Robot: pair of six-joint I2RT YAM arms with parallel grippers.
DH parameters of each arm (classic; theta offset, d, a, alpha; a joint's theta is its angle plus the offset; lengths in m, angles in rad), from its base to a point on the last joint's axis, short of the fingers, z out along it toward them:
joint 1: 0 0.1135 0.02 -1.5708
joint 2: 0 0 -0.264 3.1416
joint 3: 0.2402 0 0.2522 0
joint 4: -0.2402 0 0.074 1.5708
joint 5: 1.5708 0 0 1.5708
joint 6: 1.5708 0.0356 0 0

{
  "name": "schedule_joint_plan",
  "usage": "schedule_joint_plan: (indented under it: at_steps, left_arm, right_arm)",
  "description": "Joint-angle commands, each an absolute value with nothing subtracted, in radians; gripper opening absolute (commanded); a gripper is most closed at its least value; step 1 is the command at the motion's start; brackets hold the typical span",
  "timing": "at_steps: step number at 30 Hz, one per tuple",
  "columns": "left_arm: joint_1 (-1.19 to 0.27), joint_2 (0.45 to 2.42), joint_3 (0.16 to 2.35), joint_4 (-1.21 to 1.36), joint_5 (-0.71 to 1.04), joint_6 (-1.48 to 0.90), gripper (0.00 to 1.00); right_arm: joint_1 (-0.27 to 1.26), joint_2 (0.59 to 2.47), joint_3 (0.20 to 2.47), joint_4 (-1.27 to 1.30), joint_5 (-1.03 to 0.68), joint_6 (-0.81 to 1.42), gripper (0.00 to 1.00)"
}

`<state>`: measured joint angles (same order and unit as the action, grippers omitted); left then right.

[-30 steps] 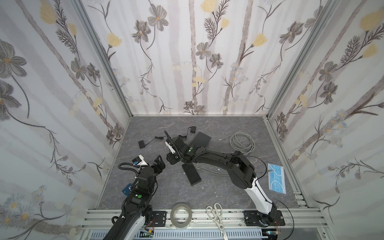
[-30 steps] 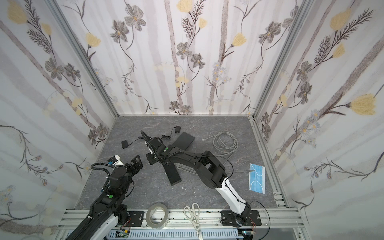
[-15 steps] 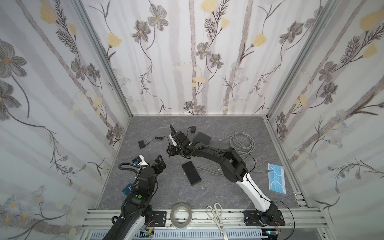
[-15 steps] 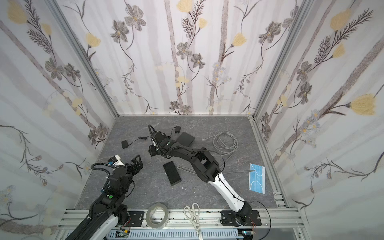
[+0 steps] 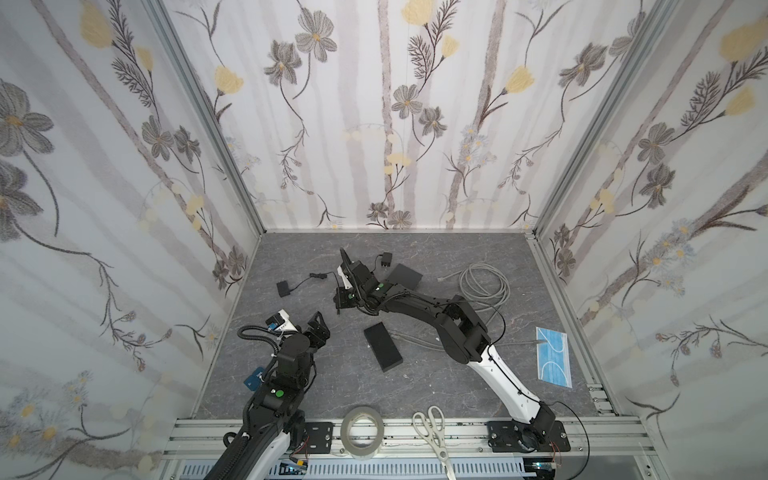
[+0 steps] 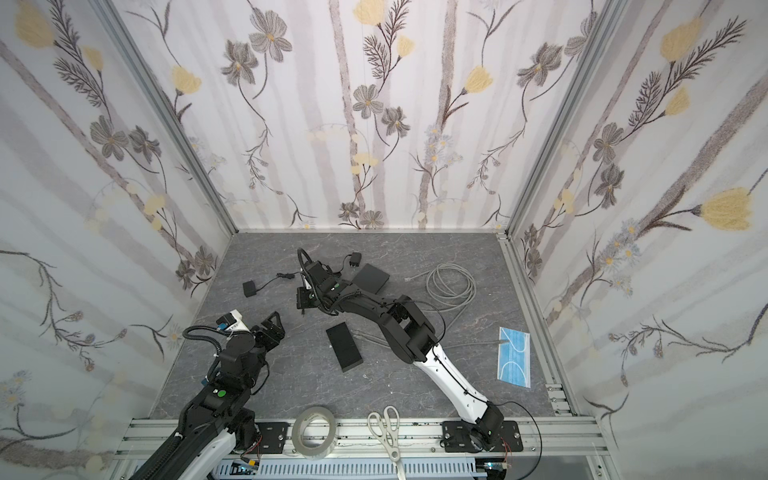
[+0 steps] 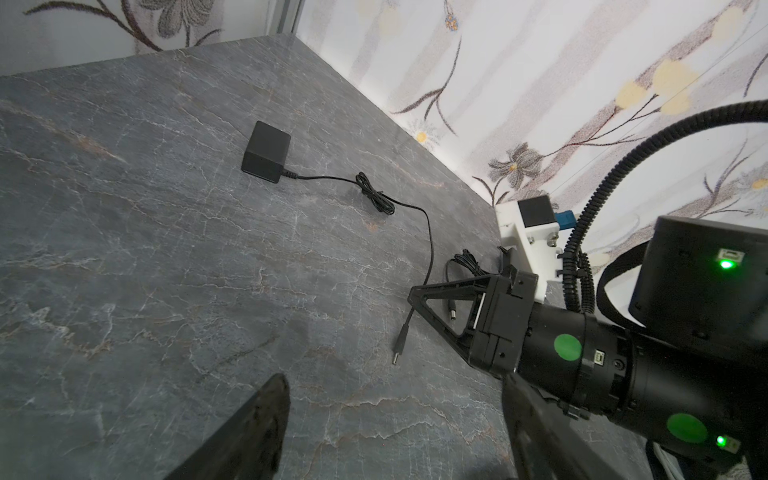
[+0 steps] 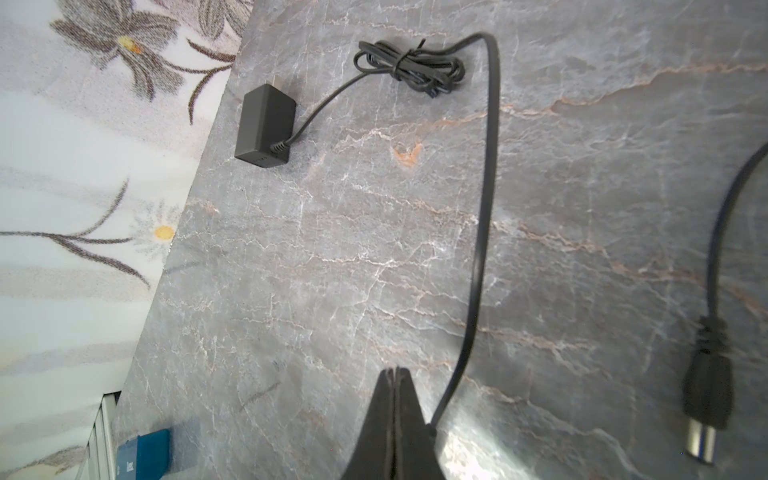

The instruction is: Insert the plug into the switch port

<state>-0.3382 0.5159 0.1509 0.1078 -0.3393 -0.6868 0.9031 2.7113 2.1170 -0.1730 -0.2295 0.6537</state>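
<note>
Right wrist view: right hand (image 8: 394,372) pressed together, plug cable (image 8: 482,232) just beside it.

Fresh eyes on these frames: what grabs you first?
The right arm stretches far across the grey table, its right gripper with jaws shut beside a thin black cable ending in a barrel plug. All around stand loud floral walls, and a blue face mask stands out at the table's right edge.
</note>
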Motion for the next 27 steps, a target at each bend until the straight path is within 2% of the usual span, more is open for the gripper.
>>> schedule_joint_plan:
  at_steps: [1, 3, 4, 18, 21, 25, 27]
  left_arm:
    - [-0.337, 0.512, 0.158, 0.123, -0.354, -0.685, 0.82]
    - [-0.338, 0.511, 0.159, 0.118, -0.353, -0.69, 0.83]
    - [-0.337, 0.509, 0.16, 0.115, -0.352, -0.69, 0.83]
    - [-0.353, 0.496, 0.164, 0.097, -0.36, -0.696, 0.87]
    - [-0.358, 0.489, 0.17, 0.083, -0.36, -0.699, 0.88]
    - [-0.363, 0.489, 0.17, 0.083, -0.365, -0.703, 0.88]
    - [-0.367, 0.491, 0.169, 0.084, -0.367, -0.703, 0.88]
  right_arm:
    - [0.904, 2.706, 2.127, -0.175, -0.217, 0.668, 0.09]
    - [0.905, 2.699, 2.123, -0.187, -0.201, 0.676, 0.29]
    - [0.907, 2.698, 2.122, -0.19, -0.194, 0.683, 0.32]
    - [0.92, 2.745, 2.109, -0.183, -0.159, 0.934, 0.36]
    - [0.92, 2.758, 2.109, -0.161, -0.179, 0.948, 0.31]
    - [0.917, 2.762, 2.1, -0.143, -0.186, 0.953, 0.08]
    - [0.918, 2.735, 2.071, -0.131, -0.18, 0.945, 0.01]
